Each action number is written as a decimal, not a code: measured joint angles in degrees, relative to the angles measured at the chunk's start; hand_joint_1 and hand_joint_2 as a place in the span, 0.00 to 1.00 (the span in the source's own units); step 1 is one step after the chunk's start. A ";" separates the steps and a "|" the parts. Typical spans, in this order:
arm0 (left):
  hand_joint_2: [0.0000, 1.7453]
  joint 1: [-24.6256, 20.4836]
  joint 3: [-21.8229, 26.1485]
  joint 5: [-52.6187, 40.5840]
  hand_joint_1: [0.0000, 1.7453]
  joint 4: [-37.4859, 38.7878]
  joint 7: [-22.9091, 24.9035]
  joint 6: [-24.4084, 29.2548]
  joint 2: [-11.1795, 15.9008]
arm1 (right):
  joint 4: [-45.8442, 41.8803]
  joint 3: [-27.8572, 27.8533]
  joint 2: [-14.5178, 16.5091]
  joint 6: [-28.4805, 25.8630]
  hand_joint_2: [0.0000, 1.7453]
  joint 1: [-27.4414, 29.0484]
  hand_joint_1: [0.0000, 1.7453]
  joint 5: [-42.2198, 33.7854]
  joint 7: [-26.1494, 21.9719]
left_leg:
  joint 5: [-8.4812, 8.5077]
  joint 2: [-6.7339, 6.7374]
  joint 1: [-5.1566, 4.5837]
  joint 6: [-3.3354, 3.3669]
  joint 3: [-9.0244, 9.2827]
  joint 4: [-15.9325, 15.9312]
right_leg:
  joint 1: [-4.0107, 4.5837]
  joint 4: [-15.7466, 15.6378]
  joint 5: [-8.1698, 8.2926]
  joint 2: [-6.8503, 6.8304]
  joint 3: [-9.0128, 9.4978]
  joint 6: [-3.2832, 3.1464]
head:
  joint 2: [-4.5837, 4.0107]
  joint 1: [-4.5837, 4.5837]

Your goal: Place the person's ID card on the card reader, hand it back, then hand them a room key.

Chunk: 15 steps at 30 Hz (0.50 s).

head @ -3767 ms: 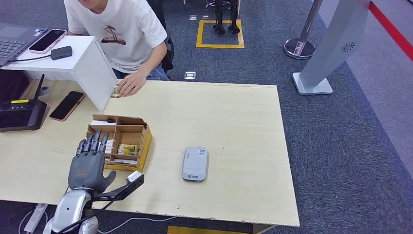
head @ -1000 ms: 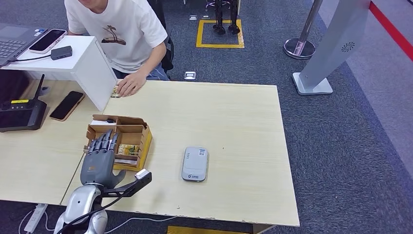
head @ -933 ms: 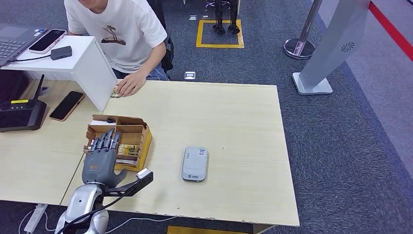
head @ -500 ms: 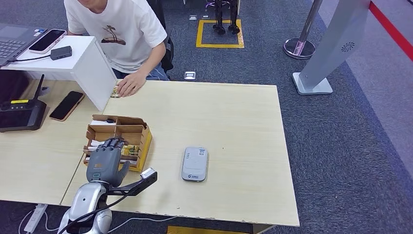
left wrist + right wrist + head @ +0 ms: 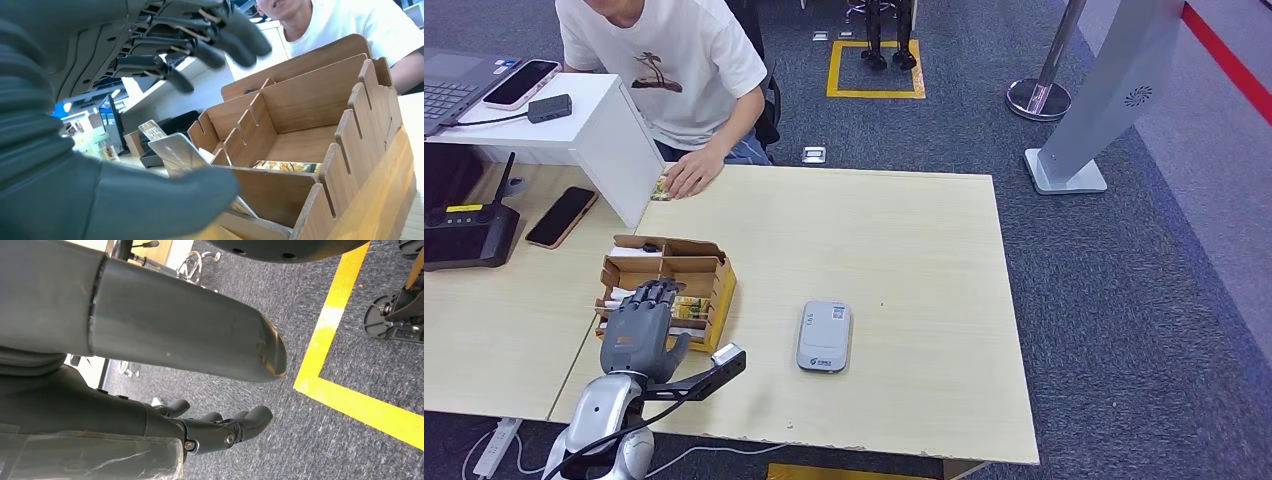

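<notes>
My left hand (image 5: 639, 330) hovers over the near-left part of the brown divided card box (image 5: 714, 272), fingers bent down toward its slots. In the left wrist view the fingers (image 5: 200, 35) are spread above the box (image 5: 320, 150) and the thumb (image 5: 150, 205) lies below. An upright room key card (image 5: 172, 150) stands in the gap between them, not pinched. The grey card reader (image 5: 825, 336) lies bare on the table to the right of the box. At the far edge the person's hand (image 5: 692, 172) rests on a small ID card (image 5: 660, 187). My right hand (image 5: 225, 432) hangs over the carpet, holding nothing.
A white raised counter (image 5: 594, 125) stands at the back left with a phone (image 5: 521, 83) and a laptop (image 5: 449, 85) on it. A black phone (image 5: 562, 216) and a black radio unit (image 5: 469, 235) lie on the left table (image 5: 904, 250).
My left hand has moved mostly right, further over the box. Its fingers, straight before, have bent down toward the card slots. The person's hand has stayed put.
</notes>
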 joint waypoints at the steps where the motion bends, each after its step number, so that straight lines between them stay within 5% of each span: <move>1: 1.00 0.00 0.00 0.00 0.00 0.00 0.01 0.01 0.00 | 0.00 0.00 0.00 -0.02 0.00 0.00 0.00 0.00 0.00 | 0.00 0.00 0.00 0.00 0.00 0.00 | 0.00 0.00 0.00 0.00 0.00 0.00 | 0.00 0.00; 15: 1.00 0.07 0.00 -0.04 0.00 -0.07 0.11 -0.15 0.01 | 0.00 -0.02 0.00 -0.09 0.00 0.01 0.00 -0.22 0.00 | 0.00 0.00 0.00 0.00 0.00 0.00 | 0.00 0.00 0.00 0.00 0.00 0.00 | 0.00 0.00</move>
